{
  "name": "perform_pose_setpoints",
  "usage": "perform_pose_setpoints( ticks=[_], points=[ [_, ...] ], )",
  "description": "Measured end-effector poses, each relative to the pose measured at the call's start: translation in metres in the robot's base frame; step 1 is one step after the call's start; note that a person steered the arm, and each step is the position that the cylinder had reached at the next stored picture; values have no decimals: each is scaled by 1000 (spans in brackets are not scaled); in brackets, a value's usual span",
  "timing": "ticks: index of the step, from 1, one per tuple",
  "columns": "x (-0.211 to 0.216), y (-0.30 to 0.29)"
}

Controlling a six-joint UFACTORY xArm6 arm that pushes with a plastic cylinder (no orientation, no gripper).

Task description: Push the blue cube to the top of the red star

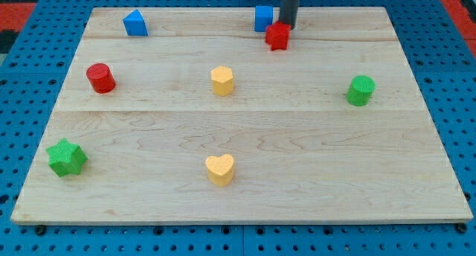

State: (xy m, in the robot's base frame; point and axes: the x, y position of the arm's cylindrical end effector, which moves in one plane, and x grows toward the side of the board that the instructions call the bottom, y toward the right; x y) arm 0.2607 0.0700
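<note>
So the arm's got no claw at all, just a dark rod, so there's nothing to be apart or clamped. My tip (288, 27) is up near the view's top edge of the wooden board (245, 129), sitting just right of the blue cube (263, 18) and right above the red star (277, 36). It looks like it's touching the star, or nearly, but I honestly can't tell for sure.

The blue cube is just up and left of the red star, the two almost touching at the corners.

Other stuff on the board: a blue block (134, 23) with a peaked top at the upper left, a red cylinder (100, 77) on the left side, a yellow block (222, 80) roughly in the middle, a green cylinder (360, 90) out on the right, a green star (66, 157) at the lower left, and a yellow heart (220, 169) near the bottom centre. All of those are well apart from the rod.
</note>
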Motion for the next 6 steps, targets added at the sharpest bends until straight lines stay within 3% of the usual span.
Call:
perform_pose_setpoints(
  ticks=[2,3,6],
  points=[
    [70,-49],
    [70,-79],
    [-26,21]
  ],
)
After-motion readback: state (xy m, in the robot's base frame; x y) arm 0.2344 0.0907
